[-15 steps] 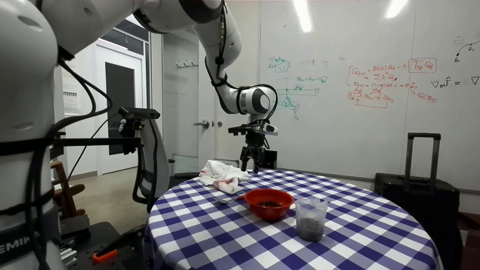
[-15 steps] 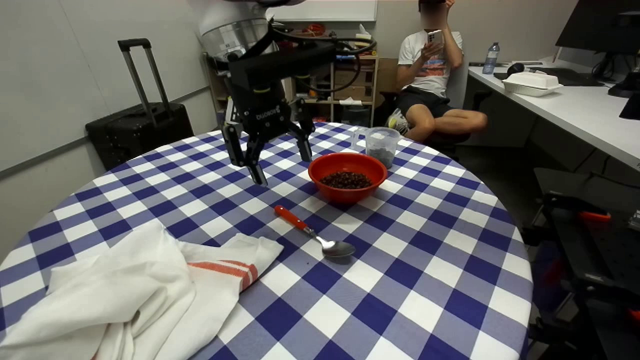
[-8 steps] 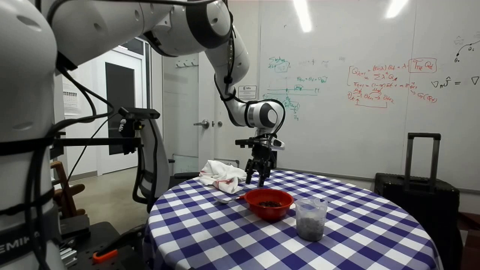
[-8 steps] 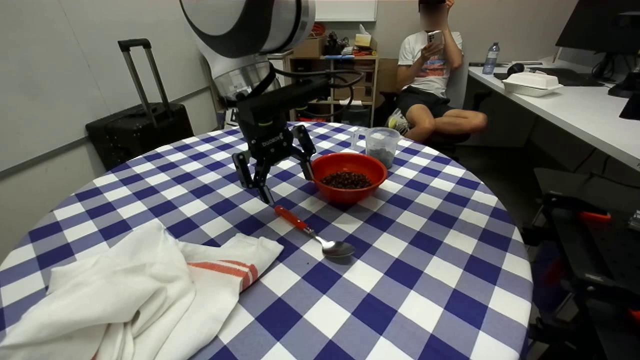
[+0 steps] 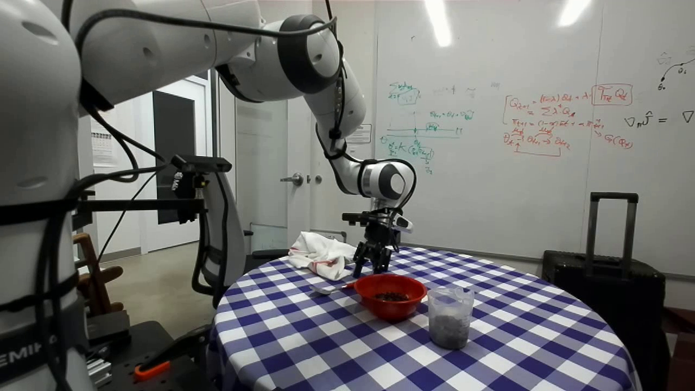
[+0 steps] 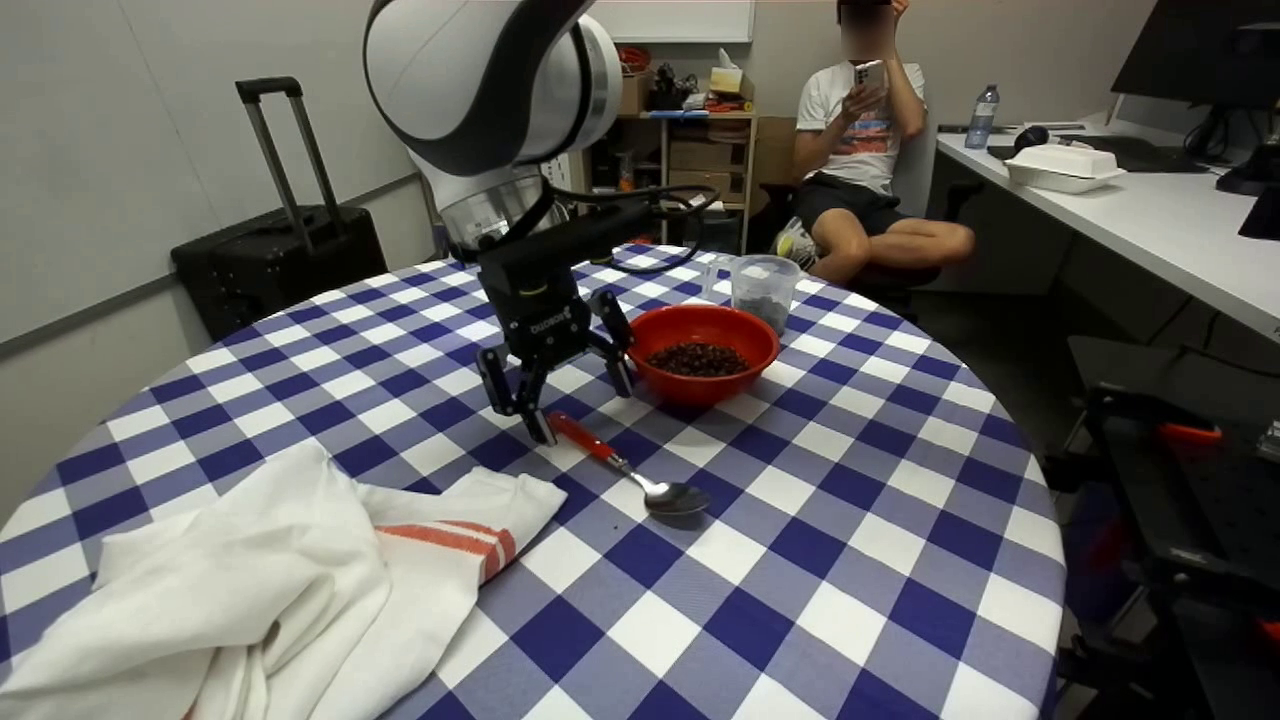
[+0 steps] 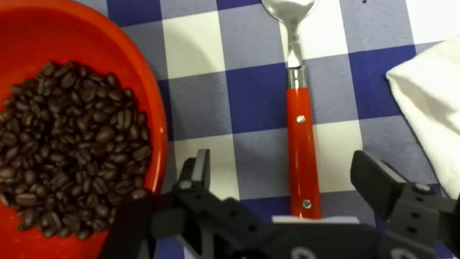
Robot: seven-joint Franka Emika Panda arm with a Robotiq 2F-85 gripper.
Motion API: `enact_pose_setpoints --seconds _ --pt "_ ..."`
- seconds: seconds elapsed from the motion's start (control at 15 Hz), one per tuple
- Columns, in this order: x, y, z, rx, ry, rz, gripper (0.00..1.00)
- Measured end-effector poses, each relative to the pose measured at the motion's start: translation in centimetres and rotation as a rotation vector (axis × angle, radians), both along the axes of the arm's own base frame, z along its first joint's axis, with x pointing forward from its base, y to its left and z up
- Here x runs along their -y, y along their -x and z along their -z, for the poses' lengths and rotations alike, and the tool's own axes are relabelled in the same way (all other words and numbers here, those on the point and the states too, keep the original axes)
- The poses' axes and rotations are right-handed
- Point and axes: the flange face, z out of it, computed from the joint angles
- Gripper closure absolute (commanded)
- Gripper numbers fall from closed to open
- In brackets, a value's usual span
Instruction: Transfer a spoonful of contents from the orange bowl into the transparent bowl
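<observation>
The orange-red bowl [image 6: 700, 392], holding dark coffee beans, stands on the table in both exterior views and at left in the wrist view [image 7: 158, 144]. A spoon with a red handle [image 7: 302, 144] lies flat beside it, metal head away from my gripper. It also shows in an exterior view [image 6: 590, 440]. My gripper [image 7: 282, 156] is open and low, one finger on each side of the handle, not touching it. One finger is close against the bowl's side; I cannot tell if they touch. The transparent handled cup [image 6: 765, 300] with greyish contents stands beyond the bowl, outside the wrist view.
A crumpled white cloth [image 6: 250, 570] with red stripes lies on the table, its edge near one finger in the wrist view [image 7: 431, 108]. The round table has a blue and white checked cloth [image 5: 521, 336]. A person [image 6: 860, 130] sits behind.
My gripper has come down, staying open, from above the table to around the spoon's handle. The bowl has shifted very slightly away from the gripper in the last half second.
</observation>
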Motion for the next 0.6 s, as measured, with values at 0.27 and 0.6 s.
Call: enact_pose_setpoints --seconds 0.27,0.6 --pt "-0.26 0.16 1.1 -0.021 -0.021 0.018 0.54" --pt "-0.36 -0.1 0.49 -0.031 -0.029 0.021 0.91"
